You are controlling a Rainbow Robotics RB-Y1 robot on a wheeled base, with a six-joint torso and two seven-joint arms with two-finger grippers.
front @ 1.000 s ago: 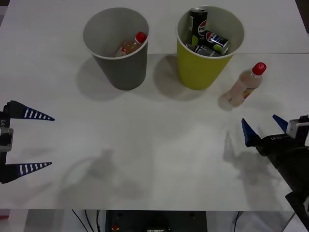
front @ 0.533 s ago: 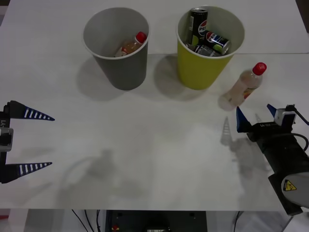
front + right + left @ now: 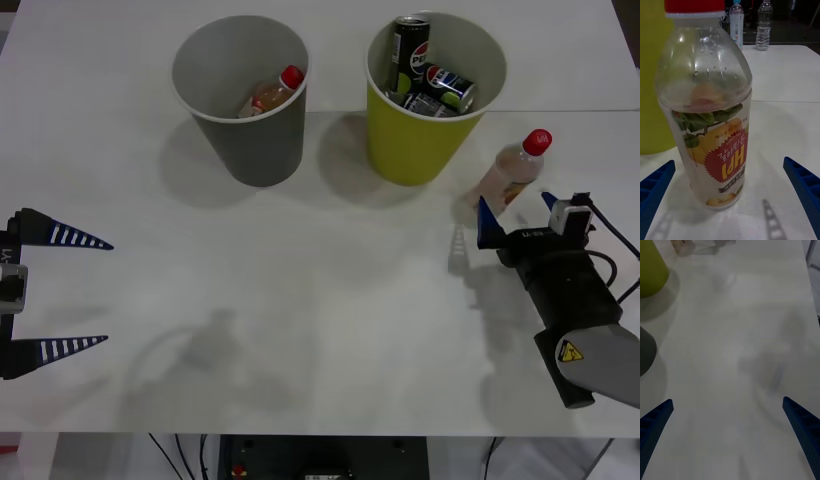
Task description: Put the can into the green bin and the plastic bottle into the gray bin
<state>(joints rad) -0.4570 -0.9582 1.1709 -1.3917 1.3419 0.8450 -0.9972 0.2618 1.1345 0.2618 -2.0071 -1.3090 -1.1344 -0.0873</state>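
**Right tool spread wide at the plastic bottle, left tool idle**

Front view: standing upright on the white surface [image 3: 330, 300], to the right of the green bin [image 3: 432, 100], the plastic bottle [image 3: 512, 172] with red cap. Just before it, the right tool [image 3: 516, 212], blue fingers spread and released, one tip to each side of the bottle's base, gripping nothing. Inside the green bin, three dark cans [image 3: 425, 72], one upright, one lying across, one beneath it. To the left of that bin, close but apart, the gray bin [image 3: 243, 95], holding a small red-capped bottle [image 3: 272, 92] of orange drink, tilted against the wall. At the surface's left edge, well apart from everything, the left tool [image 3: 60, 292], striped fingers spread wide and empty.

Right wrist view: close up and upright between the two blue fingers [image 3: 655, 191], the plastic bottle [image 3: 707, 116], touching neither; white-yellow label with orange fruit, pale drink low inside. Behind it, the yellow-green bin wall [image 3: 651, 75]. Far off on another table, two clear bottles [image 3: 750, 22].

Left wrist view: bare surface [image 3: 737, 352] between the released fingers [image 3: 655, 423]; farther off, the green bin [image 3: 651, 270] and the gray bin's edge [image 3: 645, 352].
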